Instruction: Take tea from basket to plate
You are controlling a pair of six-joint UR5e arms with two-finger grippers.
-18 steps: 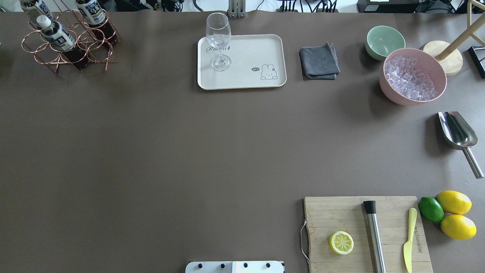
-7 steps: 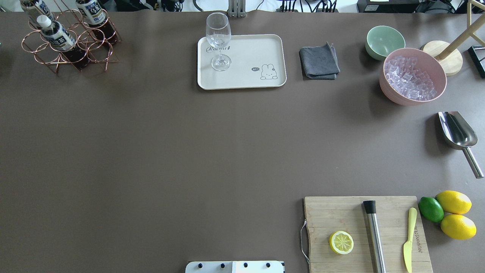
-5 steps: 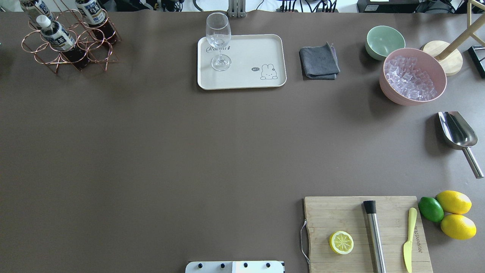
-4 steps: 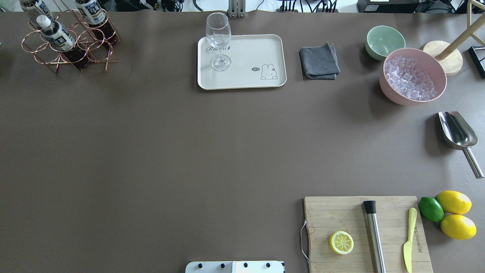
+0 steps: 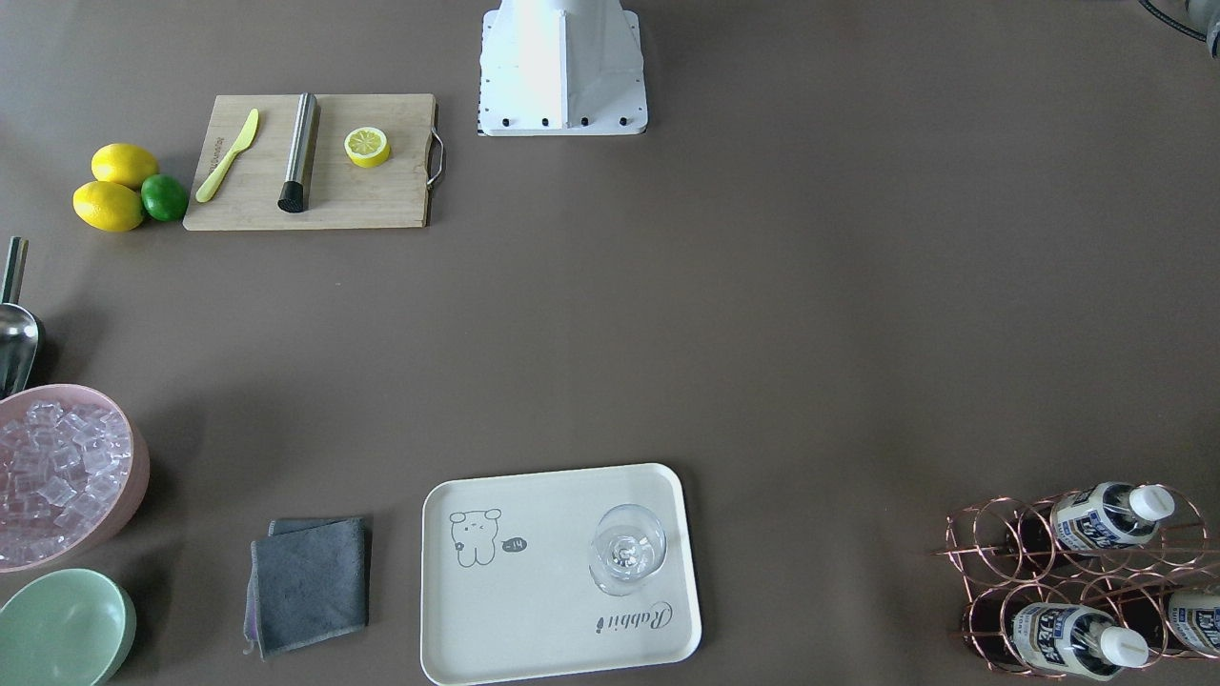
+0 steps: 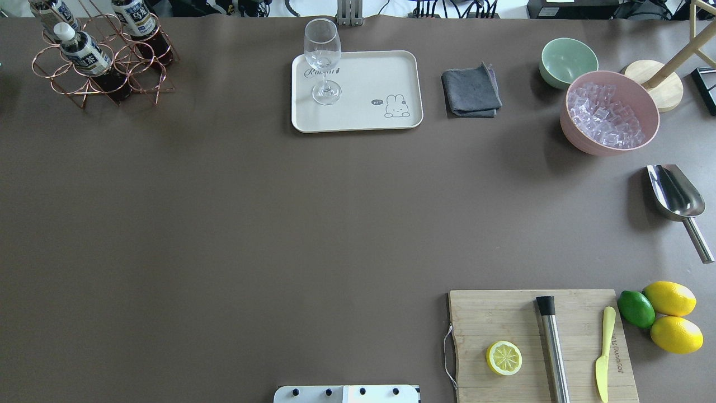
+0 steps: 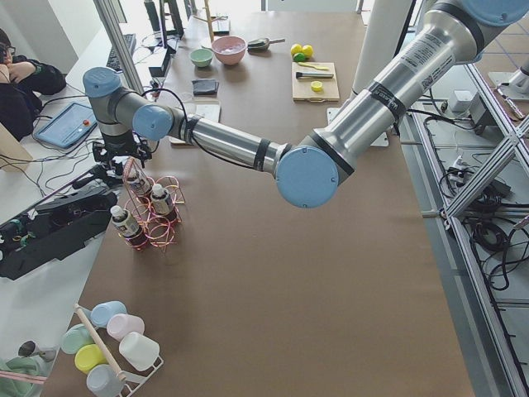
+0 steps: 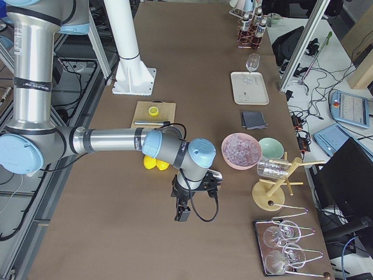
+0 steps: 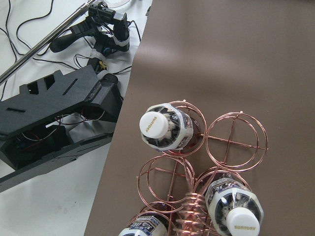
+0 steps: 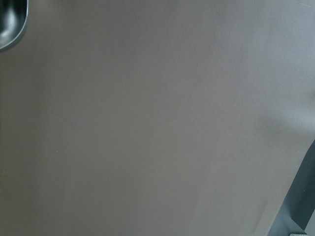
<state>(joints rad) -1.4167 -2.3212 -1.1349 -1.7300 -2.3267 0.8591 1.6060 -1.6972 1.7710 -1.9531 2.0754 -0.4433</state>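
A robotics lab: aluminium frame rails (image 8: 302, 46), loose cables (image 7: 489, 237), a teach pendant (image 7: 64, 124) and a seated operator (image 7: 23, 83) surround the table (image 7: 289, 273)

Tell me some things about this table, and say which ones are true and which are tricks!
Three tea bottles stand in the copper wire basket. True.
A tea bottle stands on the cream tray. False: only a stemmed glass stands there.
The pink bowl holds ice cubes. True.
The lemon half lies on the tray. False: it lies on the wooden cutting board.
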